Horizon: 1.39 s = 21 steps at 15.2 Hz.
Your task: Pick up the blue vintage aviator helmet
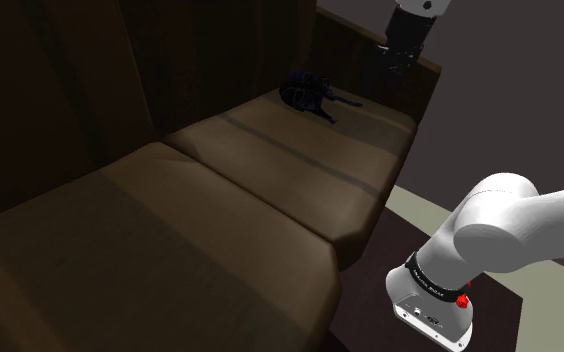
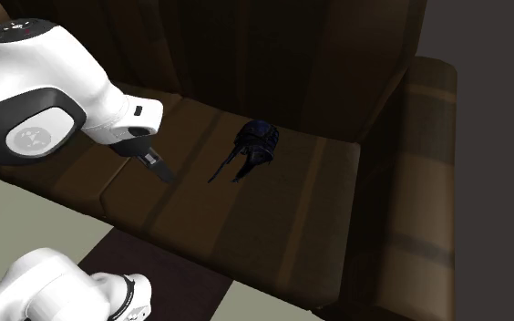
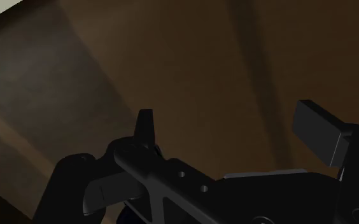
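Hovered all-black 2-finger gripper [image 2: 158, 168], fingers [image 3: 321, 135] spread empty, dark blue rounded helmet [image 2: 257, 143] well apart toward second exterior view's right.

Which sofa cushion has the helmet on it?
The end cushion beside the armrest: the dark blue helmet lies on it, not on the other.

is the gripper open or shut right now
Open: in the wrist view the gripper has its two black fingers standing well apart, with brown sofa cushion showing between them.
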### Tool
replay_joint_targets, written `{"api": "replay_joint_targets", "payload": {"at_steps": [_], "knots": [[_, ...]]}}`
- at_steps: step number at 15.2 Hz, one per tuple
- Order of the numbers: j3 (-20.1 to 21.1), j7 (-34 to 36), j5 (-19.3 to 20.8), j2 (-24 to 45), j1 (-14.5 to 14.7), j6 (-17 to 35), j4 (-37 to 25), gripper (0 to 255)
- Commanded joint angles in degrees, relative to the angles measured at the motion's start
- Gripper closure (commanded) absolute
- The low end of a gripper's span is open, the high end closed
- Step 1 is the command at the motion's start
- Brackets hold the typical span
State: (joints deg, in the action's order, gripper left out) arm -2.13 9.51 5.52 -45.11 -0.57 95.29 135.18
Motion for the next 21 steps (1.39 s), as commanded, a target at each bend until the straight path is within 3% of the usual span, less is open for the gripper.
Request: {"api": "replay_joint_targets", "payload": {"at_steps": [1, 9, 18, 21], "knots": [[0.0, 0.0, 0.0, 0.0, 0.0, 0.0, 0.0, 0], [-1.6, -1.7, 4.2, 16.0, -1.2, 10.8, -6.4, 0], [-3.0, -3.0, 7.8, 34.7, -2.5, 18.4, -19.2, 0], [-3.0, -2.7, 8.0, 35.3, -2.6, 20.0, -18.2, 0]]}}
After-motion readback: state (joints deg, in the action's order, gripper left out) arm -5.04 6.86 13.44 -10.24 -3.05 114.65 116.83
